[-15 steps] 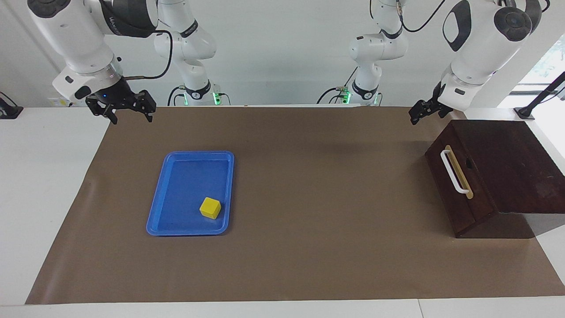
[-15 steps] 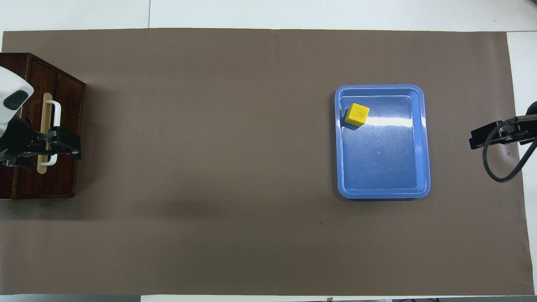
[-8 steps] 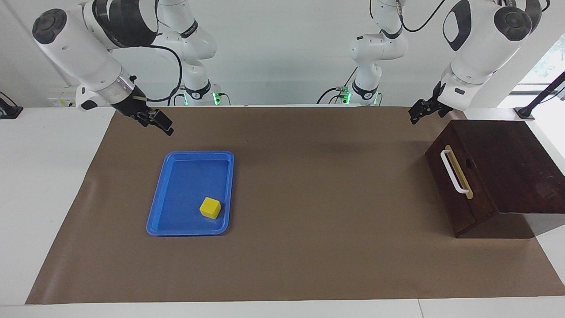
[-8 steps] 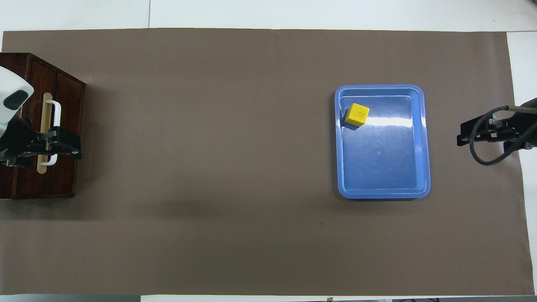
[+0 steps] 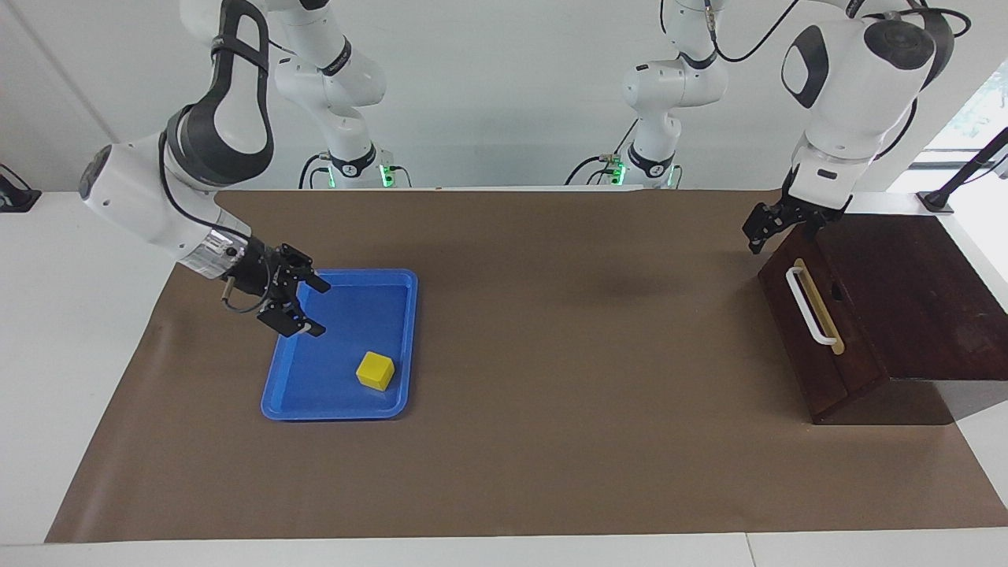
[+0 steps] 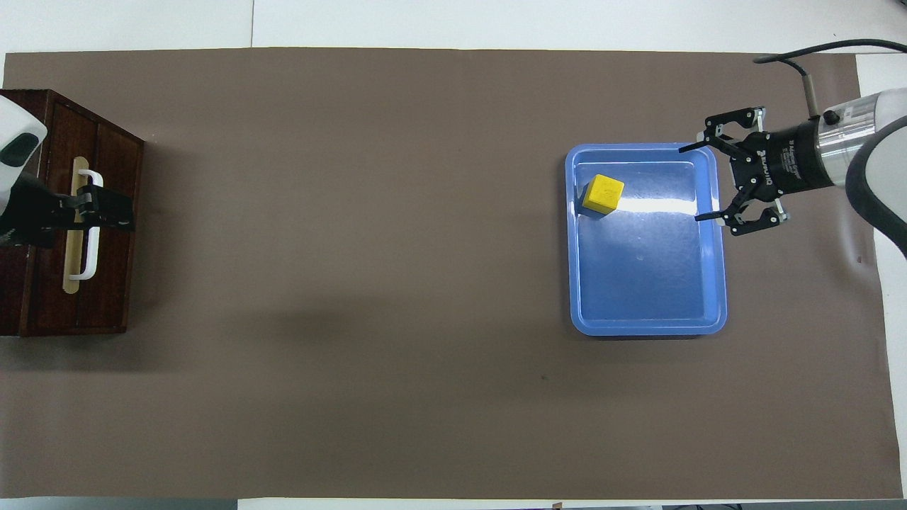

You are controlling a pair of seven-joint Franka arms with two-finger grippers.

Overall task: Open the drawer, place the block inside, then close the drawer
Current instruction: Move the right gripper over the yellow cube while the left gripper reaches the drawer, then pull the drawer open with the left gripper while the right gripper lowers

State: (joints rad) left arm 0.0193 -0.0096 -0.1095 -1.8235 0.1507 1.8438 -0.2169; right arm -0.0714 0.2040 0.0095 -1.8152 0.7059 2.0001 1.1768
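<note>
Lying in tray (image 5: pixel 283 394), block (image 5: pixel 375 370) near spread right gripper (image 5: pixel 315 307).

A white table (image 5: pixel 79 331) is carrying 1 large brown paper mat (image 5: pixel 551 331), which is covering most of the frame. On the mat, 2 things are lying: a blue tray (image 5: pixel 315 398) at the lower left of the facing view, and a dark brown wooden box (image 5: pixel 906 299) at the right edge. In the overhead view the tray (image 6: pixel 648 283) is sitting at the right and the box (image 6: pixel 106 297) at the left edge.
</note>
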